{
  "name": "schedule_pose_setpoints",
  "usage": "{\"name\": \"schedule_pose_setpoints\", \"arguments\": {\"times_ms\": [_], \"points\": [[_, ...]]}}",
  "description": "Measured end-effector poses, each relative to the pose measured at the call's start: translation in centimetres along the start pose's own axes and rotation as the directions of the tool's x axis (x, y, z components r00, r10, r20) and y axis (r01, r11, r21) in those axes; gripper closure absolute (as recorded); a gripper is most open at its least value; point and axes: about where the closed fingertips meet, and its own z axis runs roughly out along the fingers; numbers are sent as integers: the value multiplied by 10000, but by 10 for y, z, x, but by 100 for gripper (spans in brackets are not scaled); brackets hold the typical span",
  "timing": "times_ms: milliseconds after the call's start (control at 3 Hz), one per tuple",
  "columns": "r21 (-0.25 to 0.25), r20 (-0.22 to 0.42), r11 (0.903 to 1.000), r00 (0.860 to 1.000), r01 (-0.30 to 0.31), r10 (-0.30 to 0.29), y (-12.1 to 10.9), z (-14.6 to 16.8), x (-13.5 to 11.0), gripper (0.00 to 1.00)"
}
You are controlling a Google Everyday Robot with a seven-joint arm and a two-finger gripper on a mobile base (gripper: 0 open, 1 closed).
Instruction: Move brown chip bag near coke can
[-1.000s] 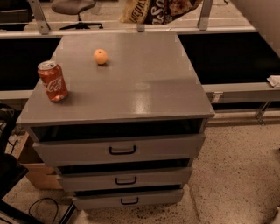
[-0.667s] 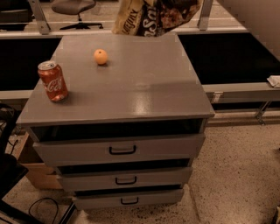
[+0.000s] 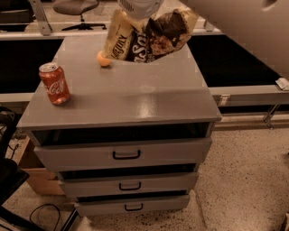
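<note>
Camera view: top-edge gripper (image 3: 139, 9) around bag (image 3: 145, 38)

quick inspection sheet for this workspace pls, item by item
surface: grey cabinet top, bare in the middle and on the right
job's things: brown chip bag held up over the back of the top; coke can upright near the left edge, well apart from the bag
clutter: small orange fruit at the back, partly hidden by the bag's left edge
grippers: gripper at the top of the view, above the bag, holding it by its upper end
cables: dark cable on the floor, lower left
surroundings: three drawers slightly open; cardboard box beside the cabinet; office chair behind
</note>
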Motion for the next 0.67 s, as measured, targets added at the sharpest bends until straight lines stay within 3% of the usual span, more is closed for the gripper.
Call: {"name": "schedule_pose_setpoints", "arguments": {"times_ms": [333, 667], "points": [[-549, -150, 9983, 9997, -201, 193, 18, 9, 10, 100], [-1431, -73, 9891, 9994, -352, 345, 30, 32, 21, 100]]}}
